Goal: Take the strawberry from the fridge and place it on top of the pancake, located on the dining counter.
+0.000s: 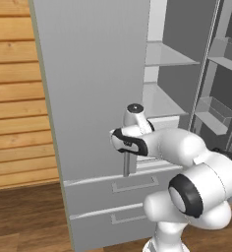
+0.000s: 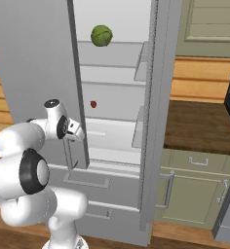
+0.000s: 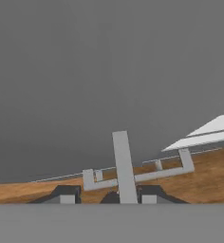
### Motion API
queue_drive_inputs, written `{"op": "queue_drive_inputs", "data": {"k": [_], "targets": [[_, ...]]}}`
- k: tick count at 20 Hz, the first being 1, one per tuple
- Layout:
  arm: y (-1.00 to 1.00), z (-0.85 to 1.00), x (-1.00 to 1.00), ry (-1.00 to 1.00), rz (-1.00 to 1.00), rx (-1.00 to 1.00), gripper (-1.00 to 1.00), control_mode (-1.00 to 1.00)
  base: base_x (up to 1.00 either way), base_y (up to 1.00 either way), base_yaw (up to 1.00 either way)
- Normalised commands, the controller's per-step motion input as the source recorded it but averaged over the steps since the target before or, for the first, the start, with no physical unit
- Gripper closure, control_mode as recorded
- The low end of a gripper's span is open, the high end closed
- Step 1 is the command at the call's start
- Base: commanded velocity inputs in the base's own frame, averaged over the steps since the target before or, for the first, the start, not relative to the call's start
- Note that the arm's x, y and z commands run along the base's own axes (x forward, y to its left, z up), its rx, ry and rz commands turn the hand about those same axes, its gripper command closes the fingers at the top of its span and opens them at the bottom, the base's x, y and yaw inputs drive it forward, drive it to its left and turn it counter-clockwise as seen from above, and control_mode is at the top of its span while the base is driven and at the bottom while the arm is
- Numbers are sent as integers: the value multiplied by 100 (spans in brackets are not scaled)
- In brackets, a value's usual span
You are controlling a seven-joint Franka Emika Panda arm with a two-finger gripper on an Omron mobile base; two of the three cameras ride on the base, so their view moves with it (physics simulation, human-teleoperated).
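- A home kitchen.
- A tall grey fridge [image 2: 118, 121] stands open, white shelves inside.
- On its right, a dark wooden counter [image 2: 200, 127] tops pale green cabinets [image 2: 195, 187].
- Plank walls [image 1: 17, 98], wood floor [image 1: 27, 219].

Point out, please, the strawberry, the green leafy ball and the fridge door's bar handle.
strawberry [image 2: 93, 104]: right base view, berry's middle.
green leafy ball [image 2: 101, 35]: right base view, ball's centre.
bar handle [image 3: 124, 163]: hand view, mid-bar.
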Motion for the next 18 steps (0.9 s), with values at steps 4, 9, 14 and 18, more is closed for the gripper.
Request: {"op": "queue_drive_inputs", "data": {"k": [4,9,14,18], "targets": [[19,0,-36,0,-12,-2,100,-100,0,0,0],[12,0,-39,0,-14,-4,100,-100,0,0,0],[16,-6,-61,0,-11,-7,100,-100,0,0,0],[29,-9,-61,1,-7,-13,100,-100,0,0,0]]}}
